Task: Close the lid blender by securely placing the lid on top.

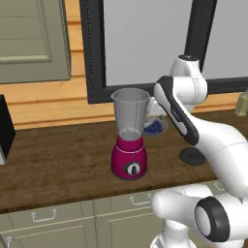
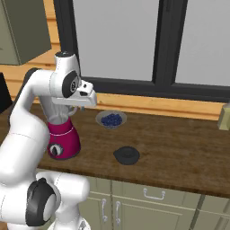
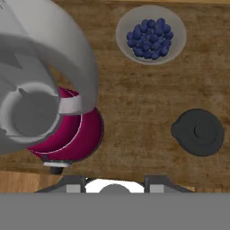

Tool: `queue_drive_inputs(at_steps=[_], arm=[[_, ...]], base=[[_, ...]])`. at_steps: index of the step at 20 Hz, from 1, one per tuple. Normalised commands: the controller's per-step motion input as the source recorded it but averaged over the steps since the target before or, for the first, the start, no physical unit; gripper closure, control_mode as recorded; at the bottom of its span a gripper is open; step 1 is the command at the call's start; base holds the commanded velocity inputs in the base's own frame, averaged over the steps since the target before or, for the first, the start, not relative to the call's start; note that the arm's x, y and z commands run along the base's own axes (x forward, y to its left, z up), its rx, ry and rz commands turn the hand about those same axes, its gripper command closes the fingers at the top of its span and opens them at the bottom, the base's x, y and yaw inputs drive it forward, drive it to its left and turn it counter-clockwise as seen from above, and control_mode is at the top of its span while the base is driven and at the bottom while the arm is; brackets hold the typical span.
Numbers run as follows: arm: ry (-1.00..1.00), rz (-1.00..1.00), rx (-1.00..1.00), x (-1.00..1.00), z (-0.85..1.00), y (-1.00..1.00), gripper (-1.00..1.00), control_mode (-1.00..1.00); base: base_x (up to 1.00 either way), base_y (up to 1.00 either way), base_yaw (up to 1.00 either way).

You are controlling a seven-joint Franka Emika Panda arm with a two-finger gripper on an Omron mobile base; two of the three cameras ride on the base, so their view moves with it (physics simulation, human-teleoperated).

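Observation:
The blender [image 1: 129,145] stands on the wooden counter, with a magenta base, a dark dial and an open, clear grey jar [image 1: 130,112]. From above, the jar's open mouth [image 3: 36,85] shows at the left. The dark round lid [image 3: 198,132] lies flat on the counter to the blender's right [image 1: 192,156] [image 2: 127,155], apart from it. My gripper [image 3: 114,182] hangs open and empty high over the counter, beside the jar's rim and between blender and lid.
A glass bowl of blueberries [image 3: 150,34] sits behind the lid, near the wall [image 2: 111,119]. A pale bottle [image 2: 224,117] stands at the far right, and a dark appliance [image 1: 5,128] at the far left. The counter's front edge [image 1: 72,198] runs above cabinet drawers.

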Motion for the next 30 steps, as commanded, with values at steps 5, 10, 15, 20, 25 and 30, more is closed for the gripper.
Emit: queue_drive_inputs(at_steps=[5, 10, 15, 20, 25, 30], arm=[[0.02, -0.07, 0.05, 0.02, -0.07, -0.61, -1.0, -1.0], [0.13, -0.2, 0.06, 0.33, -0.35, -1.0, -1.0, -1.0], [0.18, -0.21, 0.0, 0.35, -0.53, -1.0, -1.0, -1.0], [0.24, -0.2, 0.0, 0.13, -0.69, -0.61, -1.0, -1.0], [0.13, -0.12, 0.0, 0.0, -0.26, -0.19, -1.0, -1.0], [0.0, 0.0, -0.01, -0.29, -0.29, 0.0, -1.0, -1.0]], base=[[0.0, 0.0, 0.0], [0.0, 0.0, 0.0], [0.0, 0.0, 0.0], [0.0, 0.0, 0.0], [0.0, 0.0, 0.0], [0.0, 0.0, 0.0]])
